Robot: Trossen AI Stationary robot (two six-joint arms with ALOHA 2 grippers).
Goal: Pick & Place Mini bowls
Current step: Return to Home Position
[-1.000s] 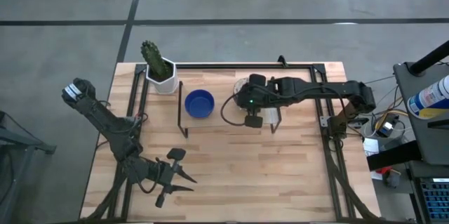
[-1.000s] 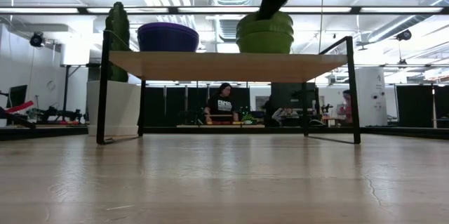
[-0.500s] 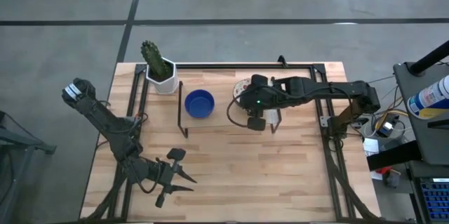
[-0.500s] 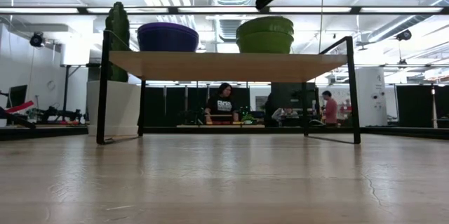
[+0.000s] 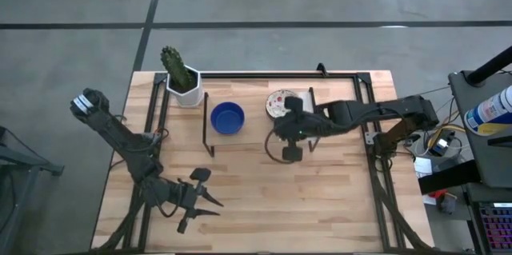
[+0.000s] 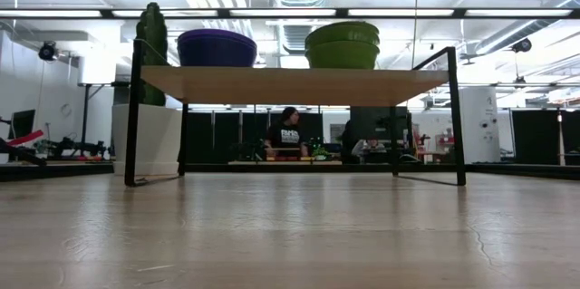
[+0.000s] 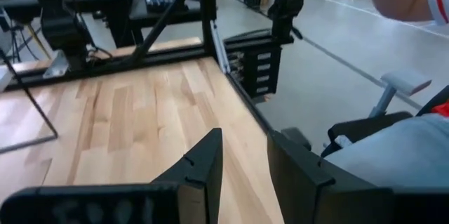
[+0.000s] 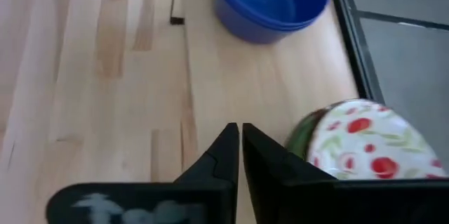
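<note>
Right gripper [image 5: 282,129] hovers over the shelf [image 6: 290,83], just at 6 o'clock of the patterned bowls [image 5: 279,103], fingers pinched together, empty. I'd retract high toward 3 o'clock, clear of the stacks and frame. Left gripper [image 7: 244,140] sits at the table's [image 5: 264,199] 7 o'clock, fingers apart. Count: one patterned stack, one stack of blue bowls [image 5: 227,117] at its 9 o'clock, one cactus [image 5: 178,69]. Bowls per stack unreadable.

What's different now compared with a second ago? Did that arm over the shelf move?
The right gripper, fingers shut and empty, lifted and drew back off the patterned bowls on the shelf, so the stack now shows uncovered from above. The stack itself stands a little lower. The blue bowls, the cactus pot and the left gripper stayed put.
</note>
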